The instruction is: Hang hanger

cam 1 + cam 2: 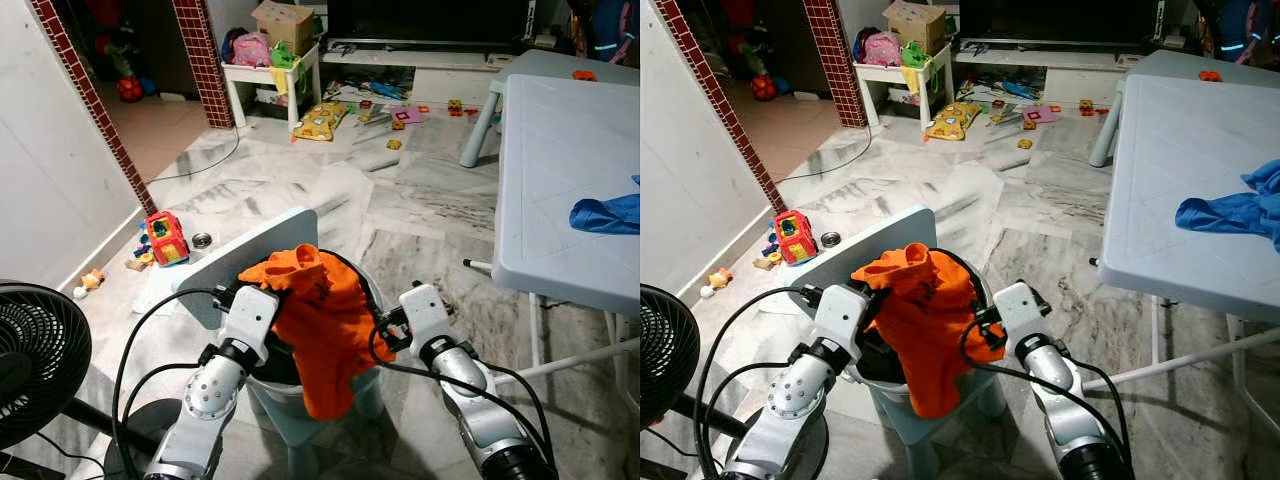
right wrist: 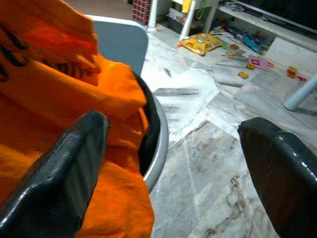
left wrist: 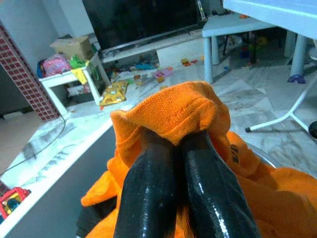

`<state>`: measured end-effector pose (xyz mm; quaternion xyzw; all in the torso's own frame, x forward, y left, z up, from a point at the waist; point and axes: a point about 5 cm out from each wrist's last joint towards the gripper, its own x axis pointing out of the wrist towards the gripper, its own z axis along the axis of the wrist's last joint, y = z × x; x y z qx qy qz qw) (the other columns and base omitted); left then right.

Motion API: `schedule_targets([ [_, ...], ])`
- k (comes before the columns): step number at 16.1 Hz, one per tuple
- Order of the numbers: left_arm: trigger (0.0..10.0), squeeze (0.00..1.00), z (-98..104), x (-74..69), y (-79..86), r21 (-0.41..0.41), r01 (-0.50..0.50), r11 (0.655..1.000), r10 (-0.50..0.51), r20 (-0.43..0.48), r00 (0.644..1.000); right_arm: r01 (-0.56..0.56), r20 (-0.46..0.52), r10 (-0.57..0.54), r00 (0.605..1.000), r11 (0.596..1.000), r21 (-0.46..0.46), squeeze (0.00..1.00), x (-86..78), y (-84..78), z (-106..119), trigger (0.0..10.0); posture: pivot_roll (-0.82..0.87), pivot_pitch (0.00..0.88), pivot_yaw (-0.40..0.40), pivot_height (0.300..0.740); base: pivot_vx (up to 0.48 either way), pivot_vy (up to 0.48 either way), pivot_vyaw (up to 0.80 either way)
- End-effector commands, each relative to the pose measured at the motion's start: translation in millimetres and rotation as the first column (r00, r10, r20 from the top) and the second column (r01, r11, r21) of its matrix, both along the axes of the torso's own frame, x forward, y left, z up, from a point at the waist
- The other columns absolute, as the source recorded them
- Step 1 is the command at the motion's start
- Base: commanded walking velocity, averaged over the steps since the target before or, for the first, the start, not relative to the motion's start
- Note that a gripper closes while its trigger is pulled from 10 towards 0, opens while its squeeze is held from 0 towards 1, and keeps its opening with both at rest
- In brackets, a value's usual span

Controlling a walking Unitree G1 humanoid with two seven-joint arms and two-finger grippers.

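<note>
I see my left gripper (image 3: 181,148) clamped on a fold of the orange garment (image 1: 325,305), its two black fingers (image 3: 148,193) pressed together with the cloth bunched over their tips. The garment is draped over the rim of a basin (image 2: 157,148) sitting on a small pale-blue chair (image 1: 245,255) right in front of me. My right gripper (image 2: 173,163) has its fingers wide apart, one touching the garment's right side and the other out over the marble floor (image 1: 400,215).

black print on orange cloth (image 1: 325,310), not readable
</note>
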<state>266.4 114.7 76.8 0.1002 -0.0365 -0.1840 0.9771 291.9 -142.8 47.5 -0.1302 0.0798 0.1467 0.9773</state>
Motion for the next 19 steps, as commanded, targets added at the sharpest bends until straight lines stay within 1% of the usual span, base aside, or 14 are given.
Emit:
schedule_targets([
  [1, 0.0, 0.0, 13.6, 0.8, 10.8, -0.005, -0.049, 0.999, 0.05, 0.077, 0.996, 0.018, 0.023, -0.018, 1.0, 0.999, 0.033, 0.0, 2.9, -0.8, 6.5, 10.0, -0.09, 0.0, 0.086, 0.74, 0.0, 0.0, 0.0],
  [2, 0.0, 0.0, 19.6, 1.5, 12.8, -0.011, -0.07, 0.997, 0.071, 0.101, 0.992, 0.052, 0.03, -0.055, 0.998, 0.995, 0.086, 0.0, 4.2, -4.0, 11.6, 10.0, -0.09, 0.0, 0.08, 0.74, 0.0, 0.0, 0.0],
  [3, 0.0, 0.0, 21.3, 3.0, 11.4, -0.019, -0.074, 0.997, 0.076, 0.095, 0.993, 0.097, 0.03, -0.103, 0.994, 0.982, 0.163, 0.0, 5.9, -8.0, 17.0, 10.0, -0.1, 0.0, 0.071, 0.74, 0.0, 0.0, 0.0],
  [4, 0.0, 0.0, 22.6, 5.7, 6.8, -0.03, -0.072, 0.997, 0.075, 0.088, 0.993, 0.155, 0.02, -0.164, 0.986, 0.958, 0.241, 0.0, 8.0, -14.1, 22.0, 10.0, -0.1, 0.0, 0.071, 0.74, 0.0, 0.0, 0.0],
  [5, 1.2, 0.0, 23.2, 8.5, 1.5, -0.04, -0.064, 0.997, 0.067, 0.08, 0.995, 0.198, 0.009, -0.21, 0.978, 0.934, 0.297, 0.0, 9.7, -19.4, 25.5, 10.0, -0.1, 0.0, 0.071, 0.74, 0.0, 0.0, 0.0],
  [6, 3.7, 0.0, 23.3, 12.2, -1.2, -0.044, -0.06, 0.997, 0.063, 0.072, 0.995, 0.221, 0.011, -0.237, 0.971, 0.922, 0.318, 0.0, 11.6, -23.1, 28.4, 10.0, -0.1, 0.0, 0.077, 0.74, 0.0, 0.0, 0.0],
  [7, 4.4, 0.0, 23.1, 14.5, -1.1, -0.053, -0.058, 0.997, 0.062, 0.062, 0.996, 0.227, 0.019, -0.245, 0.969, 0.922, 0.314, 0.0, 12.5, -24.5, 29.8, 10.0, -0.1, 0.0, 0.079, 0.74, 0.0, 0.0, 0.0],
  [8, 7.3, 0.0, 22.1, 17.6, 0.5, -0.068, -0.064, 0.996, 0.067, 0.042, 0.997, 0.236, 0.022, -0.255, 0.967, 0.924, 0.301, 0.0, 13.0, -25.6, 29.4, 10.0, -0.1, 0.0, 0.09, 0.74, 0.0, 0.0, 0.0],
  [9, 10.0, 0.0, 22.1, 23.9, 4.6, -0.089, -0.099, 0.991, 0.1, 0.014, 0.995, 0.254, 0.011, -0.268, 0.963, 0.925, 0.281, 0.0, 11.8, -27.6, 28.0, 10.0, -0.1, 0.0, 0.097, 0.74, 0.0, 0.0, 0.0],
  [12, 10.0, 0.0, 20.5, 30.4, 14.1, -0.111, -0.16, 0.981, 0.159, -0.012, 0.987, 0.291, 0.03, -0.303, 0.953, 0.934, 0.207, 0.0, 9.2, -32.5, 25.5, 10.0, -0.11, 0.0, 0.094, 0.74, 0.0, 0.0, 0.0],
  [14, 10.0, 0.0, 15.6, 29.2, 14.4, -0.113, -0.168, 0.979, 0.166, -0.027, 0.986, 0.276, 0.046, -0.295, 0.954, 0.93, 0.241, 0.0, 5.3, -34.9, 23.6, 10.0, -0.1, 0.0, 0.078, 0.74, 0.0, 0.0, 0.0],
  [15, 10.0, 0.0, 12.5, 27.9, 13.9, -0.114, -0.168, 0.979, 0.165, -0.04, 0.986, 0.271, 0.059, -0.285, 0.957, 0.946, 0.179, 0.0, 3.6, -36.5, 22.9, 10.0, -0.1, 0.0, 0.077, 0.74, 0.0, 0.0, 0.0],
  [17, 10.0, 0.0, 6.1, 27.0, 11.5, -0.127, -0.175, 0.976, 0.167, -0.069, 0.984, 0.275, 0.023, -0.289, 0.957, 0.928, 0.25, 0.0, 3.1, -37.5, 20.1, 10.0, -0.09, 0.0, 0.076, 0.74, 0.0, 0.0, 0.0],
  [19, 10.0, 0.0, 4.5, 30.8, 5.7, -0.128, -0.156, 0.979, 0.147, -0.079, 0.986, 0.254, 0.026, -0.266, 0.964, 0.943, 0.216, 0.0, 8.9, -29.3, 17.9, 10.0, -0.08, 0.0, 0.077, 0.74, 0.0, 0.0, 0.0],
])
